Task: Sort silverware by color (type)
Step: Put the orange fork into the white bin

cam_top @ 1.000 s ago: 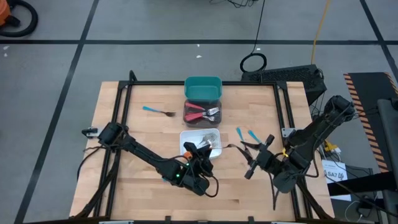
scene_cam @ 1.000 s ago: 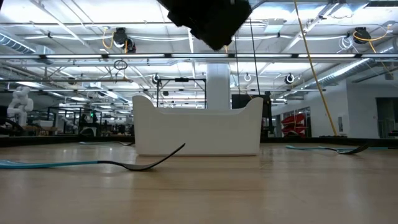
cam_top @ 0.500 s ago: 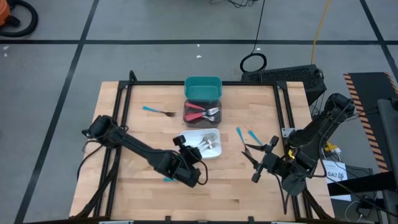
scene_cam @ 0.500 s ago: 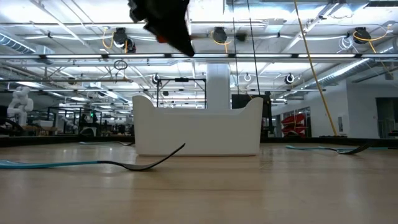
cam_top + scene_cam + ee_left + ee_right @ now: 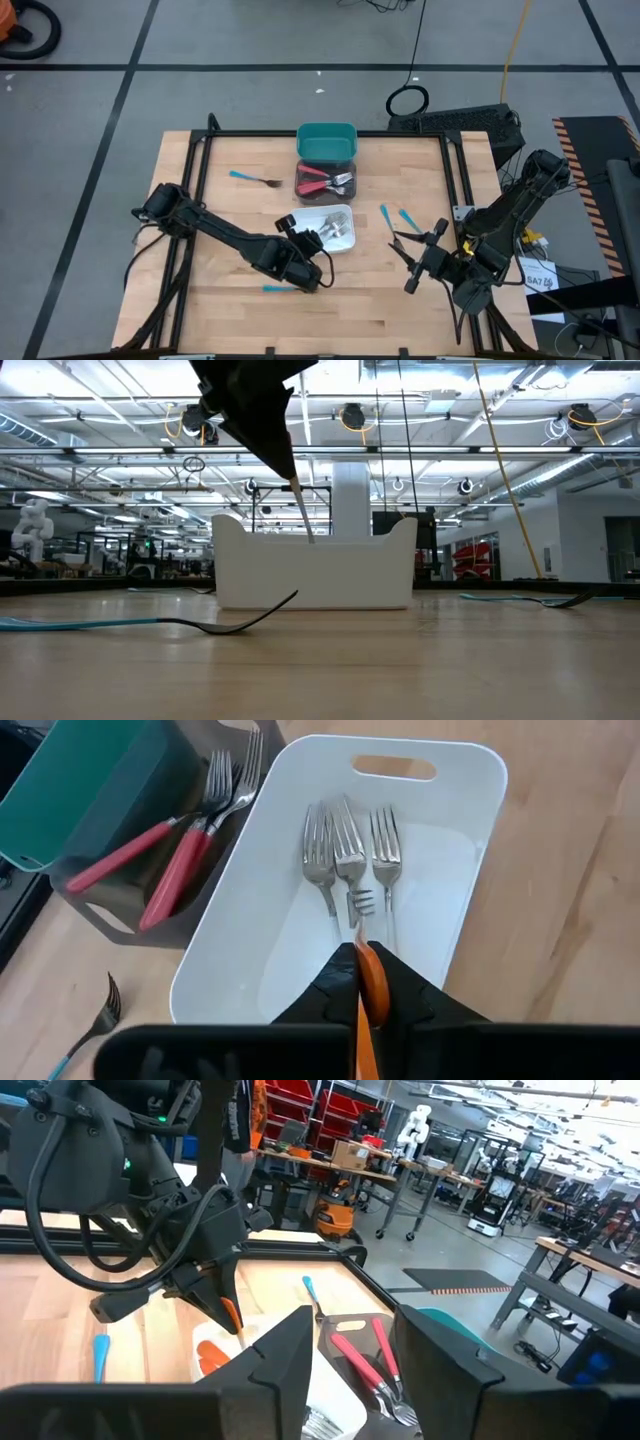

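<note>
Left wrist view looks down into the white bin (image 5: 470, 840), which holds three forks (image 5: 347, 848) lying side by side, heads toward its handle slot. Just beside the white bin stands the dark bin (image 5: 105, 905), with three pink-handled forks (image 5: 180, 870) in it, and past that the teal bin (image 5: 80, 780), whose contents cannot be seen.

Above the near end of the white bin hangs the left hand (image 5: 362, 988), fingers pinched tight on an orange-handled fork (image 5: 368, 982) whose silver head points down into the bin. In the low view the same fork's metal stem (image 5: 303, 512) slants down from the hand toward the white bin's rim.

To the right of the white bin, above the desk (image 5: 220, 215), waits the right hand (image 5: 403, 263), its fingers standing partly apart with nothing between them.

Loose blue-handled forks lie on the desk around the white bin: one (image 5: 253, 179) off to its far left, two (image 5: 397, 217) close on its right, and one (image 5: 280, 288) on its near side, close to the left arm.
</note>
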### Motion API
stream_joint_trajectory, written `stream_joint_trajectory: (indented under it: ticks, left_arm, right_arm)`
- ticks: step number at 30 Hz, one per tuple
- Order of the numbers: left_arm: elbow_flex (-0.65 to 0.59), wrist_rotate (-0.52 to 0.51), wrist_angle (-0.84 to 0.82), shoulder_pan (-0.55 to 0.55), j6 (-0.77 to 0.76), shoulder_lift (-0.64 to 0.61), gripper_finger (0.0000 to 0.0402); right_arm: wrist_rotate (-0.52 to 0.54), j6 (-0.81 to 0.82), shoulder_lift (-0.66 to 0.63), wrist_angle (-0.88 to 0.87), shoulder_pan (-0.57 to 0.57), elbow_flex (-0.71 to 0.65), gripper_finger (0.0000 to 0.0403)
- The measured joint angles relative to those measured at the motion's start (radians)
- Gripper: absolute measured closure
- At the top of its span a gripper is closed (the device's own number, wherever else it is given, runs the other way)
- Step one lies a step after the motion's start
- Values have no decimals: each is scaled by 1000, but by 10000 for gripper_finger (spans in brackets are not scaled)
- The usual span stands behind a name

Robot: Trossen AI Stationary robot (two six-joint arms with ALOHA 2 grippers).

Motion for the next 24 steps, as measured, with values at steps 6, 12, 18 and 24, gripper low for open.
stream_joint_trajectory:
  ticks: [6, 12, 18, 24]
  left_arm:
    - [0, -20, 3, 0, 4, 0, 397]
    - [0, -55, 17, -10, 19, 0, 398]
    - [0, -180, 19, -36, 43, -44, 398]
    - [0, -242, 17, -90, 45, -69, 399]
  right_arm:
    - [0, -8, 0, 0, 0, 0, 264]
    - [0, -11, 0, -1, 0, 0, 264]
    - [0, -6, 0, -27, 0, 0, 264]
    - [-3, 7, 0, -36, 0, 0, 264]
